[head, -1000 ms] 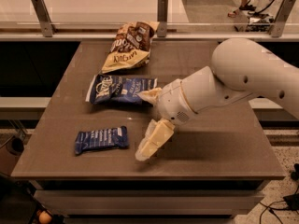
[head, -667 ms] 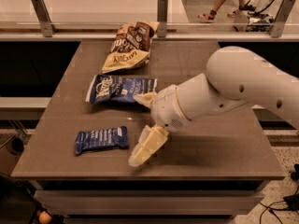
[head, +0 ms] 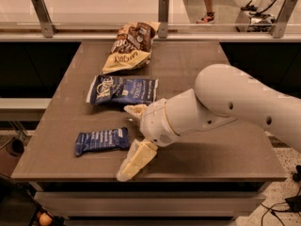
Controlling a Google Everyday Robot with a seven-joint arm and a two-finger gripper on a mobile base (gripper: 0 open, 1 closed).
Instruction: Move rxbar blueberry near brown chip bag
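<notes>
The rxbar blueberry [head: 102, 141] is a small flat dark-blue wrapper lying at the front left of the brown table [head: 197, 74]. The brown chip bag [head: 128, 46], dark brown and cream-yellow, lies at the far middle of the table. My gripper [head: 133, 138] hangs just right of the rxbar, open, with one cream finger [head: 135, 160] near the table's front edge and the other [head: 135, 110] behind it. The rxbar's right end lies close to the gap between the fingers. The gripper holds nothing.
A blue-and-white chip bag [head: 123, 89] lies between the rxbar and the brown chip bag. A railing with metal posts [head: 163, 9] runs behind the table. My white arm [head: 235, 102] covers the table's right half.
My gripper and arm have moved left, closer to the rxbar's right end. The packets have not moved.
</notes>
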